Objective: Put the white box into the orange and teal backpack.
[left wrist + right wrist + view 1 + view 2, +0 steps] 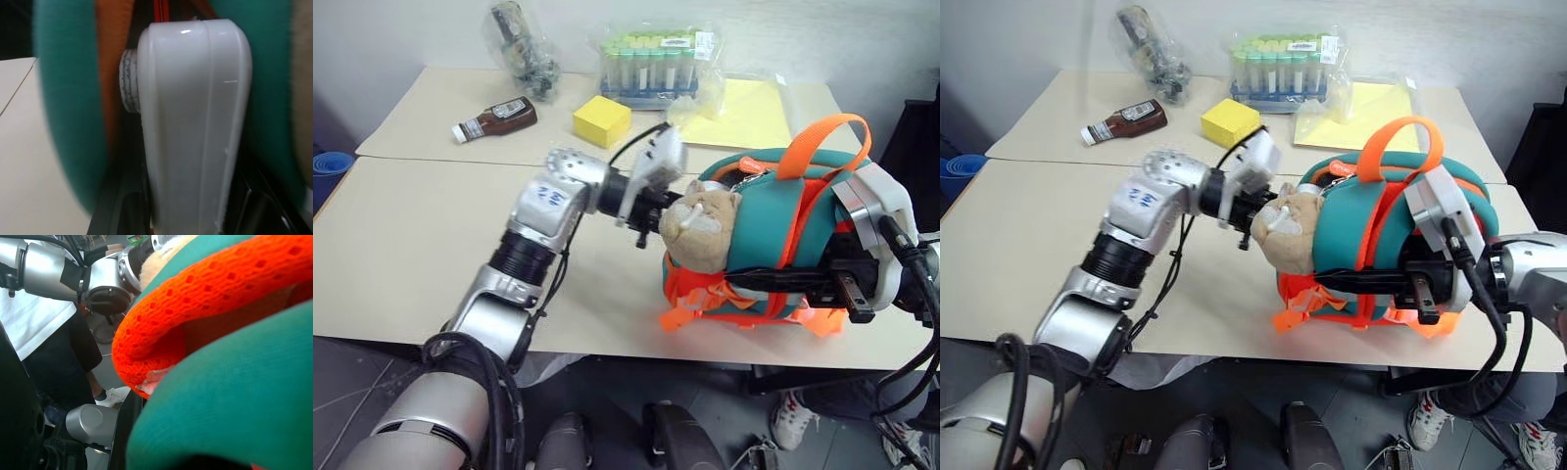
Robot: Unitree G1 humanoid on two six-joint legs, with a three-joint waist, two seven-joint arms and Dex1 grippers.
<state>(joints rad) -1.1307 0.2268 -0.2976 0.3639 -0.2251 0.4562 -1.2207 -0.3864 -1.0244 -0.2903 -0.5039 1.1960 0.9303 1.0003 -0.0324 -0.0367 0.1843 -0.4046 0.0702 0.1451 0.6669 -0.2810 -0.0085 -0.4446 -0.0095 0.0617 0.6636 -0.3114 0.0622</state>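
The white box [193, 127] sits gripped in the left tool [651, 211], mid-frame in the left eye view, already inside the mouth of the orange and teal backpack [759, 240] behind its plush animal [700, 230]. From the left wrist view, the box's long axis seems to run along the fingers, pointing into the backpack's opening. The right tool [837, 284], shut on the backpack's far side at the right of the frame, holds it on the surface [411, 245]. The opening lies straight ahead of the left arm
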